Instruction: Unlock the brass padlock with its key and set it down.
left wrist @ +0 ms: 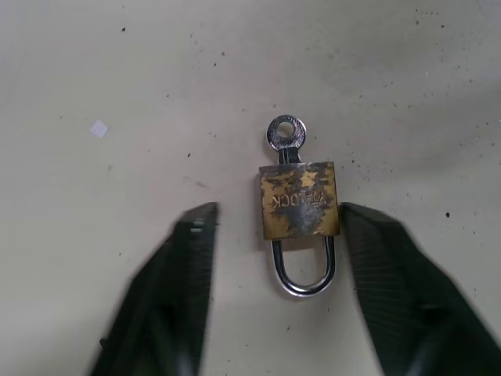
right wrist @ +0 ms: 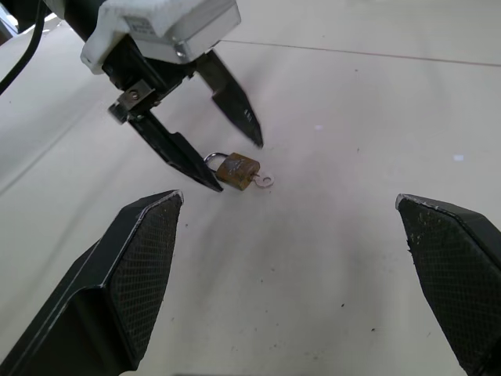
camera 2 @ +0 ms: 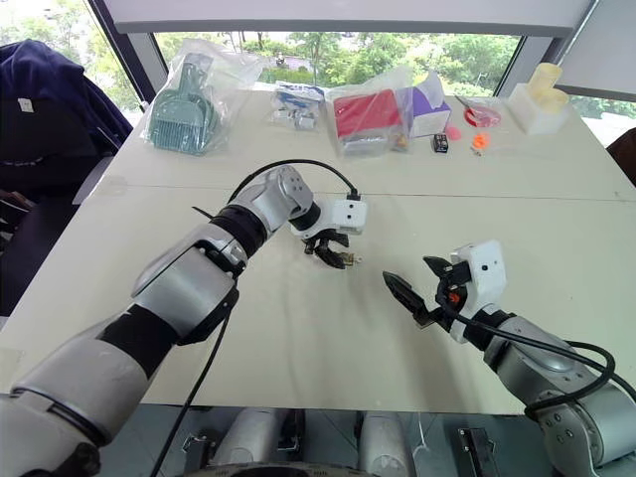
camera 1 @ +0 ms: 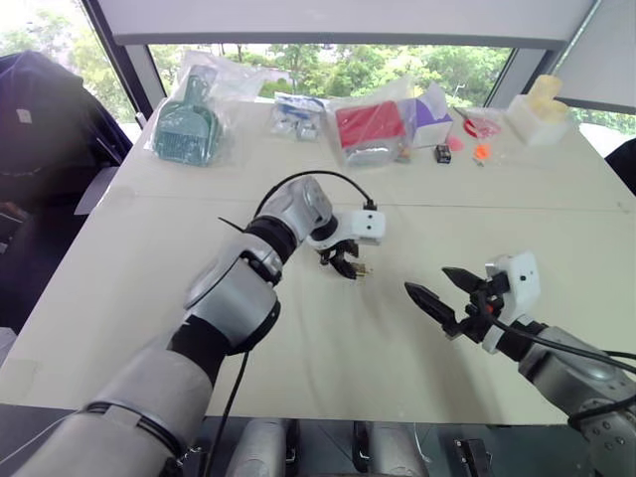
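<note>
**A:** On the pale table, near its middle, the brass padlock is lying flat with its key seated in the body and its shackle looking closed. What is the left gripper doing?

**B:** It is straddling the padlock, one finger on each side, the fingers still apart and not yet touching the brass. The right gripper is waiting nearby with its fingers spread wide, holding nothing.

**A:** How should the grasp be made?

**B:** Probably by closing on the two flat sides of the body, clear of the shackle and key, so that the key's bow is left free for the right gripper to turn. The padlock is small and may slip or pivot if pinched off-centre.

**A:** And the count?

**B:** One padlock, one key, one shackle, two grippers. Several bagged items are lying along the table's far edge, well apart from the work.
</note>
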`<move>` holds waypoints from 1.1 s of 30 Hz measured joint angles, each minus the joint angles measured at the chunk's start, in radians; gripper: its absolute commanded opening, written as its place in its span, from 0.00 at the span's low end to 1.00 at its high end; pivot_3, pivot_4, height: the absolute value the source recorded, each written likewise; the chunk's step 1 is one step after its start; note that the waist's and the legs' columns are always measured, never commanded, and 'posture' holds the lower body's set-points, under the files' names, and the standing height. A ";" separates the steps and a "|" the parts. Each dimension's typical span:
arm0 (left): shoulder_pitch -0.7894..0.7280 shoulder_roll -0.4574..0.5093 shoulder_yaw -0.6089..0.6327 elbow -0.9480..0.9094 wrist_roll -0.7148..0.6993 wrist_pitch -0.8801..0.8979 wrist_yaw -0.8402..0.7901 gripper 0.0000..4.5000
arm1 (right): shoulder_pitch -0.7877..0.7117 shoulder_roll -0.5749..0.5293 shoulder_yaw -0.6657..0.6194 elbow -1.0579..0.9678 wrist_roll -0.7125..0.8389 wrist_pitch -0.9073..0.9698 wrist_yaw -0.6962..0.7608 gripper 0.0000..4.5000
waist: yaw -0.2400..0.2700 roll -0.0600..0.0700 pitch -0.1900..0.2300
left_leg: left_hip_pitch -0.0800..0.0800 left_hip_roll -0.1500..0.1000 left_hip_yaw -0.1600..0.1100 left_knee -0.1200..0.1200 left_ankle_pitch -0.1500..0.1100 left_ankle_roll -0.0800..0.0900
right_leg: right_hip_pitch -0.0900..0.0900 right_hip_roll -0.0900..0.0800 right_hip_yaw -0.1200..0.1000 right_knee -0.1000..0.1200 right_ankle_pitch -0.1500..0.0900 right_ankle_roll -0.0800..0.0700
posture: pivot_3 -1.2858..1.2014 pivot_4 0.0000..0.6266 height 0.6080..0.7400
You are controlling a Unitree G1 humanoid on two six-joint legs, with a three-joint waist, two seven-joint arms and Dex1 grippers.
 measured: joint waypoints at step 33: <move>0.490 0.341 0.301 -1.000 -0.171 -0.238 0.234 0.15 | -0.455 -0.041 0.006 0.263 0.402 0.158 -0.147 1.00 | -0.024 0.002 -0.002 | 0.002 -0.001 -0.001 -0.001 0.002 -0.003 | 0.002 -0.003 -0.001 0.002 0.002 0.003 | 0.52 0.24 1.00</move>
